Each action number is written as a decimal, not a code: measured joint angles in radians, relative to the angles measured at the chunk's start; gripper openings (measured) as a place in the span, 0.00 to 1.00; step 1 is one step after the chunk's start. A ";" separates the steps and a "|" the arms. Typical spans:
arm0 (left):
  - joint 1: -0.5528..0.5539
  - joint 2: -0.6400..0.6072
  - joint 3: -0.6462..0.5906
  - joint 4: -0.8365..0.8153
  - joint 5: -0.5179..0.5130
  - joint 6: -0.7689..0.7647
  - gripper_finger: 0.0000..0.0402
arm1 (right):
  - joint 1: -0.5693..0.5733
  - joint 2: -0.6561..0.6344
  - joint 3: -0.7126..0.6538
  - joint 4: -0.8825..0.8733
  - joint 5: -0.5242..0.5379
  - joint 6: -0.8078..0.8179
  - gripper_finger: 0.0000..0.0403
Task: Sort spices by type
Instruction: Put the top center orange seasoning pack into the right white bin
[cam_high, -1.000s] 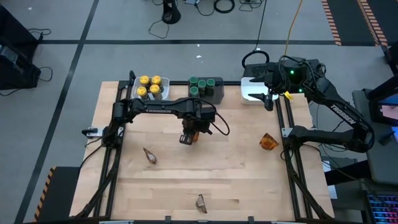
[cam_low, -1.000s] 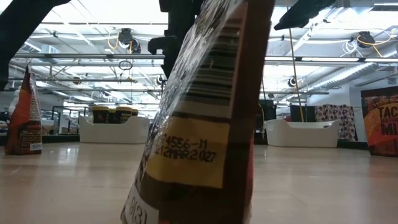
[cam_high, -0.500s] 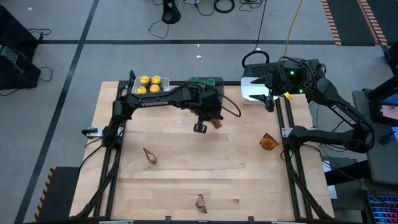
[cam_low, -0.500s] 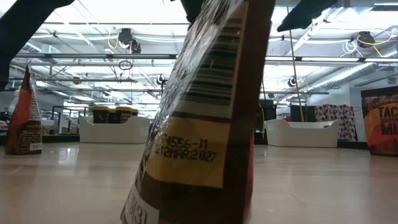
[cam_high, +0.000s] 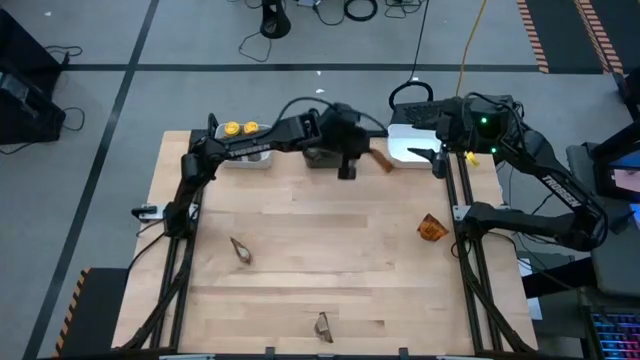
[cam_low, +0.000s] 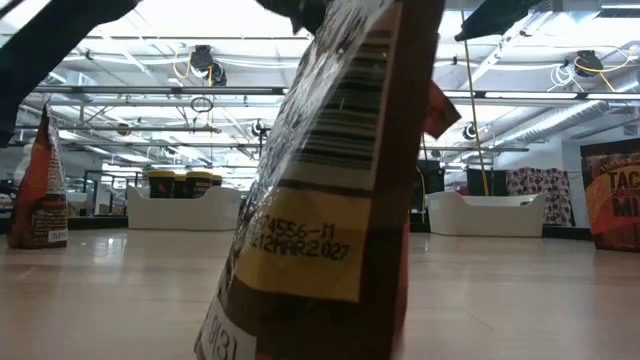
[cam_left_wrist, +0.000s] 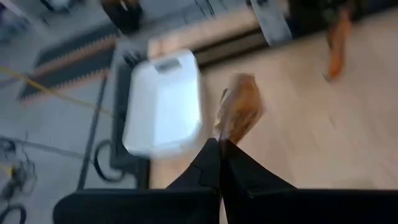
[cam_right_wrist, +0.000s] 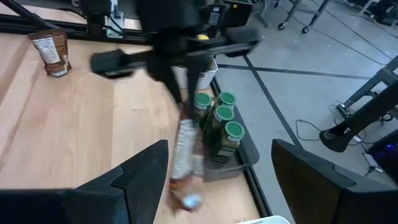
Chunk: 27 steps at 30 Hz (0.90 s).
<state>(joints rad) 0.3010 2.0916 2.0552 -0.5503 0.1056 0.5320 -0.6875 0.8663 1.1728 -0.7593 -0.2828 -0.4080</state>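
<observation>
High view: the left gripper (cam_high: 352, 163) reaches to the table's 12 o'clock edge, pinching a crinkly orange-brown packet (cam_high: 378, 160) just beside the white rectangular bin (cam_high: 403, 148). The right gripper (cam_high: 437, 158) waits at that bin's 3 o'clock side. Three more packets (cam_high: 432, 227) lie on the wood.

Low view: a barcoded packet (cam_low: 320, 200) fills the foreground.

Left wrist view: fingers (cam_left_wrist: 211, 163) closed on the packet.

Right wrist view: fingers (cam_right_wrist: 149, 168) spread wide, empty; green-lidded jars (cam_right_wrist: 219, 118) sit in a dark grey bin (cam_right_wrist: 239, 163).

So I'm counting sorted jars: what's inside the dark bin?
Four green-lidded jars show in the dark bin. From above, the left arm covers it, so more could be hidden.
</observation>
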 joint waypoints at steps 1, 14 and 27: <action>0.012 0.011 0.002 0.050 0.020 -0.003 0.00 | -0.001 0.000 0.000 0.000 -0.001 0.000 0.66; 0.098 0.315 0.276 0.253 0.217 -0.188 0.00 | -0.001 0.000 0.000 -0.001 -0.002 -0.016 0.66; 0.131 0.409 0.300 0.333 0.231 -0.371 0.00 | -0.006 0.000 0.000 0.000 -0.003 -0.023 0.66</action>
<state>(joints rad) 0.4316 2.5004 2.3554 -0.2177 0.3366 0.1608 -0.6931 0.8665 1.1728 -0.7593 -0.2859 -0.4311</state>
